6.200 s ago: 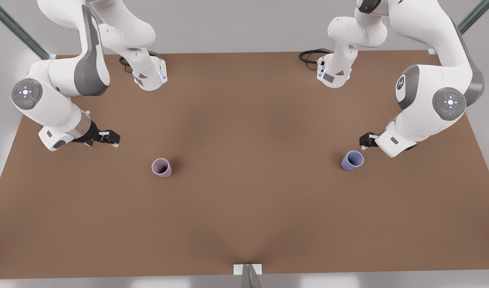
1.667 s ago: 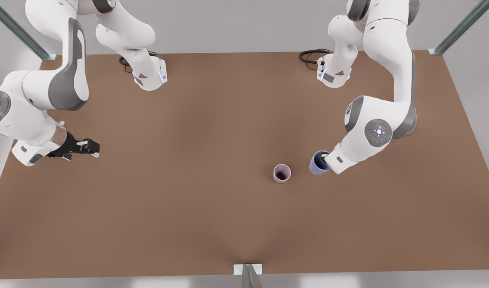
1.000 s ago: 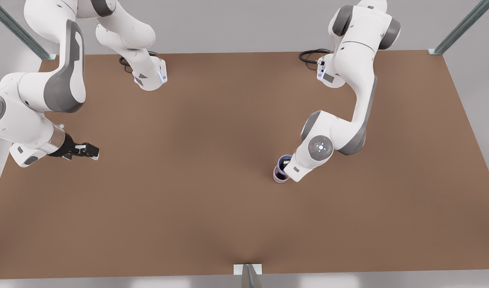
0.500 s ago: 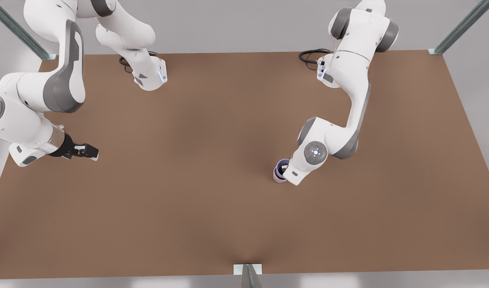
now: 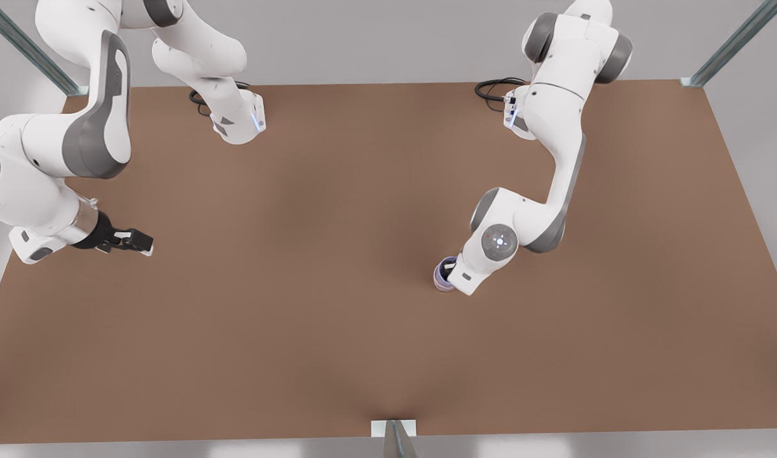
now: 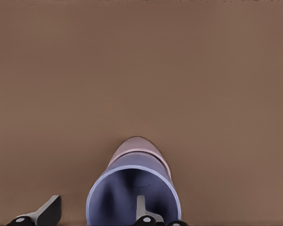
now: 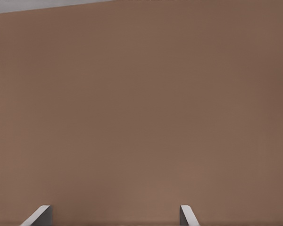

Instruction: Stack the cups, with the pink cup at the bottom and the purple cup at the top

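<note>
The purple cup [image 5: 444, 266] sits nested in the pink cup [image 5: 440, 284], right of the table's middle in the front view. In the left wrist view the purple cup [image 6: 132, 186] shows its open mouth, with the pink cup [image 6: 137, 145] rimming it below. My left gripper [image 5: 451, 271] is at the stack. It [image 6: 95, 201] is open and straddles the purple cup's wall, one finger inside and the other standing off outside. My right gripper [image 5: 144, 242] waits open and empty at the front view's left, over bare table [image 7: 115, 208].
The brown table [image 5: 337, 343] is bordered by grey metal struts at the back corners and one bracket [image 5: 393, 431] at the front edge. Both arm bases and a black cable [image 5: 493, 89] stand along the back edge.
The arm on the front view's right carried the purple cup over to the pink cup and lowered it in. The arm on the left drifted slightly further left.
</note>
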Robot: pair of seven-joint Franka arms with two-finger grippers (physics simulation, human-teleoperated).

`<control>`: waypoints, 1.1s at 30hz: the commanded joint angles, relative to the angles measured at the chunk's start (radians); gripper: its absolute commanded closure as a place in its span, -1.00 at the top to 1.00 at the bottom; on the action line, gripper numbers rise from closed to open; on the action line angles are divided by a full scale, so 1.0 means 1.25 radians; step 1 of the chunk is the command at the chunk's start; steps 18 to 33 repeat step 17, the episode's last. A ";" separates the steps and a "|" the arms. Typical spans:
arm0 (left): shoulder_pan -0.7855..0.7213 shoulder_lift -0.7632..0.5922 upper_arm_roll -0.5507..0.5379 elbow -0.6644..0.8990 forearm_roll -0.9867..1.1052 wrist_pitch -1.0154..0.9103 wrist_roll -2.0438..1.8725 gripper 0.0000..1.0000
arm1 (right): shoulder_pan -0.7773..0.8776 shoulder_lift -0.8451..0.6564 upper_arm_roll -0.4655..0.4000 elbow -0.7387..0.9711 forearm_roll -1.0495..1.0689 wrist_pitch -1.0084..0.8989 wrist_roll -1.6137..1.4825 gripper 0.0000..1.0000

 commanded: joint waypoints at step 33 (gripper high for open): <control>0.055 -0.240 0.253 0.124 0.033 -0.492 0.535 1.00 | -0.006 -0.005 -0.002 0.004 0.015 -0.007 0.001 1.00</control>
